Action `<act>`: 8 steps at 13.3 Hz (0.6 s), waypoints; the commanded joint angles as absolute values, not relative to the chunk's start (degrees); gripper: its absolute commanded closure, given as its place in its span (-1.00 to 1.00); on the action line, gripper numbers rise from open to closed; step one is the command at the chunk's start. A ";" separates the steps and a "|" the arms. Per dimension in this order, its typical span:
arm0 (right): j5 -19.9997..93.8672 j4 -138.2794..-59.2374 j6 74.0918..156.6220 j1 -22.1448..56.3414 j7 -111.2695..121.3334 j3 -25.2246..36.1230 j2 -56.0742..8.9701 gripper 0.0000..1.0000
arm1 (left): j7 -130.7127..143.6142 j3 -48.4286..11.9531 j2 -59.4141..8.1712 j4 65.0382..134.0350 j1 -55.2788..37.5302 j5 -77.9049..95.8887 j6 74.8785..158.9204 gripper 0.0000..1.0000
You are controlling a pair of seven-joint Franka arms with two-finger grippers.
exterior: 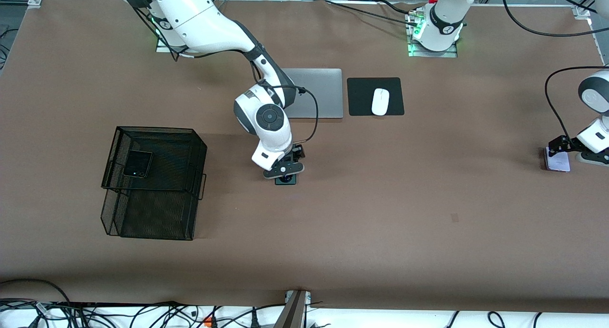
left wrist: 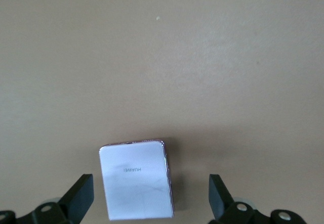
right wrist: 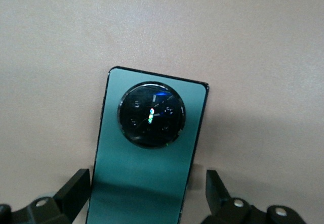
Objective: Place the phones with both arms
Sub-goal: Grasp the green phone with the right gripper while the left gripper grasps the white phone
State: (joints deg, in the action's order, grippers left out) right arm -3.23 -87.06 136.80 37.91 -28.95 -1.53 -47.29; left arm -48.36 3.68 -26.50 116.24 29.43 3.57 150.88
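Observation:
The dark green phone [right wrist: 147,178] with its round camera ring lies on the table near the middle [exterior: 286,180]. My right gripper [right wrist: 147,193] is low over it [exterior: 284,172], open, with one finger [right wrist: 76,189] on each side and a gap to the phone's edges. The pale pink-lavender flip phone [left wrist: 136,181] lies at the left arm's end of the table [exterior: 557,161]. My left gripper [left wrist: 149,201] is open over it [exterior: 555,151], its fingers [left wrist: 78,197] apart from the phone. The black flip phone [exterior: 138,164] lies in the top tray of a black mesh basket [exterior: 190,142].
A silver laptop [exterior: 319,92] and a white mouse [exterior: 380,101] on a black pad [exterior: 361,97] lie farther from the front camera than the green phone. The mesh basket stands toward the right arm's end. Brown table surface [exterior: 404,199] lies between the two grippers.

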 commanded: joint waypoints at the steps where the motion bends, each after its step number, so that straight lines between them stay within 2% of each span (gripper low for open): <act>1: -3.69 -86.13 137.98 38.14 -28.48 -1.41 -48.60 -0.99 | -51.77 -2.97 -29.35 114.97 37.42 5.45 152.66 -1.00; 8: -3.69 -86.13 139.22 38.23 -29.00 -1.41 -49.13 -0.98 | -51.68 -4.48 -33.75 113.55 41.39 6.06 156.18 -1.00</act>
State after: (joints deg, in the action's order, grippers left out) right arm -3.23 -87.03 138.79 37.91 -28.95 -1.51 -48.31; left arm -49.83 -3.54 -32.34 114.96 40.21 4.26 155.69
